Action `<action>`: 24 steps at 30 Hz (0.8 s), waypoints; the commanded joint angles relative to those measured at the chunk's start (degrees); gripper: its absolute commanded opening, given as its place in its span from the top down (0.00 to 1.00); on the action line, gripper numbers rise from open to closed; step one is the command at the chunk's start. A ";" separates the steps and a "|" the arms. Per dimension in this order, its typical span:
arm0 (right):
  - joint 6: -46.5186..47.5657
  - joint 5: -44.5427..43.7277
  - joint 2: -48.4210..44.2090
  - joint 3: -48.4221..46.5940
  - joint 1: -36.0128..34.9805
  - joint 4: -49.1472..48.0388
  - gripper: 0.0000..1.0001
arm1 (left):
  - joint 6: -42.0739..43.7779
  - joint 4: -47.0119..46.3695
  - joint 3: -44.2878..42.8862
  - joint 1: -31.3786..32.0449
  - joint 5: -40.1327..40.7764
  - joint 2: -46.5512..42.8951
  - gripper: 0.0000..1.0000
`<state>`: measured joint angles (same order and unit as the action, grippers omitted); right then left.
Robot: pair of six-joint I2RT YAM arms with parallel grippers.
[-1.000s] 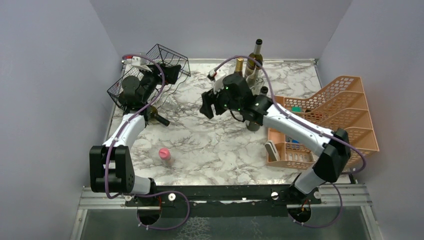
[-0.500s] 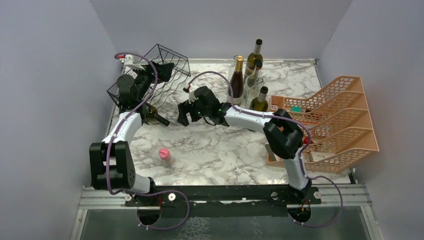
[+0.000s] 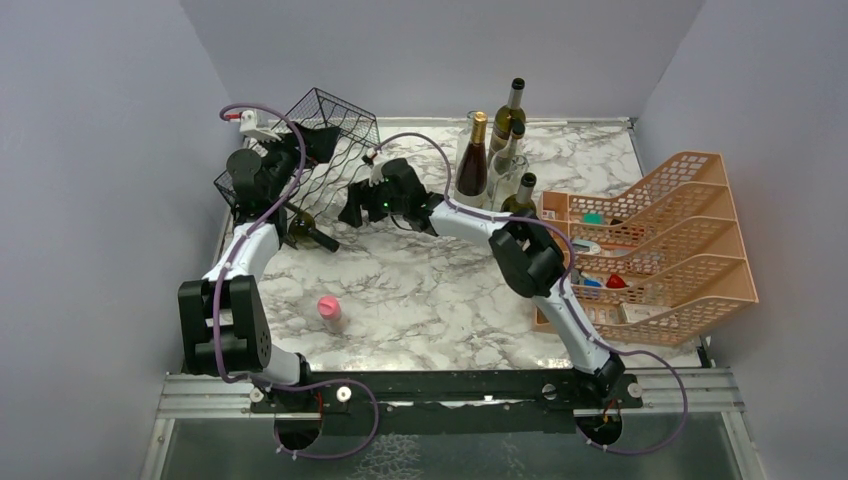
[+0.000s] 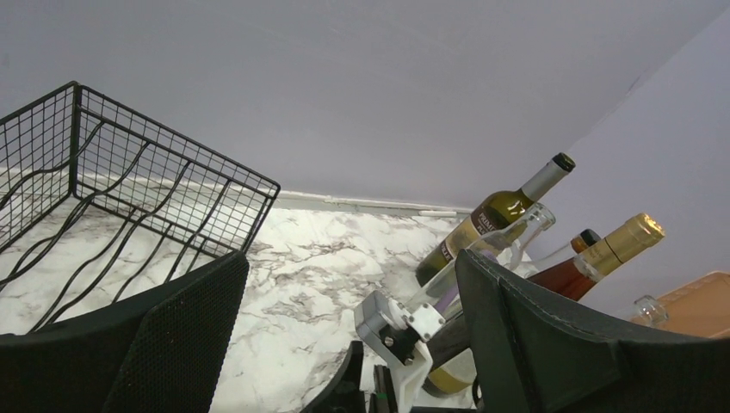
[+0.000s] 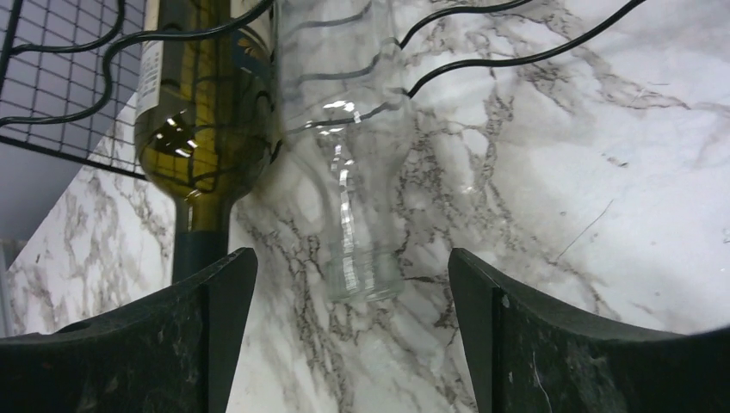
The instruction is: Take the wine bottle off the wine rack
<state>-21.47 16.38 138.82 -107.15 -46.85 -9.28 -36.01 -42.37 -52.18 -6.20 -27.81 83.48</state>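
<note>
The black wire wine rack stands at the table's back left. A dark green wine bottle lies in a low cell, neck pointing out. In the right wrist view it lies beside a clear glass bottle, both behind the rack's wires. My right gripper is open and empty just in front of the rack; the clear bottle's mouth lies just beyond its open fingertips. My left gripper is open at the rack's upper part, with the rack mesh to its left and nothing between its fingers.
Several upright bottles stand at the back middle, also in the left wrist view. A peach tiered organizer fills the right side. A small pink object sits on the marble near the left arm.
My right arm has swung left across the table, from the standing bottles to just in front of the rack. My left gripper has shifted slightly back at the rack.
</note>
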 commanded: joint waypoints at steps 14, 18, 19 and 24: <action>-1.36 4.79 10.66 -10.93 0.44 -3.74 0.28 | -2.23 -2.18 -2.40 -0.31 -2.16 0.15 0.04; -2.11 5.24 12.76 -14.42 0.45 -3.45 0.39 | -2.35 -2.22 -2.40 -0.39 -2.24 0.32 0.04; -2.34 5.04 12.90 -14.52 0.44 -3.93 0.41 | -2.36 -2.21 -2.40 -0.47 -2.28 0.36 0.04; -4.08 6.51 13.73 -15.07 0.46 -5.43 0.63 | -3.01 -2.20 -2.49 -0.66 -2.41 0.55 0.04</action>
<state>-24.08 20.40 150.76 -119.87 -46.13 -11.27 -37.95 -42.63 -52.84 -6.33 -28.71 83.53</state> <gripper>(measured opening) 0.444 0.965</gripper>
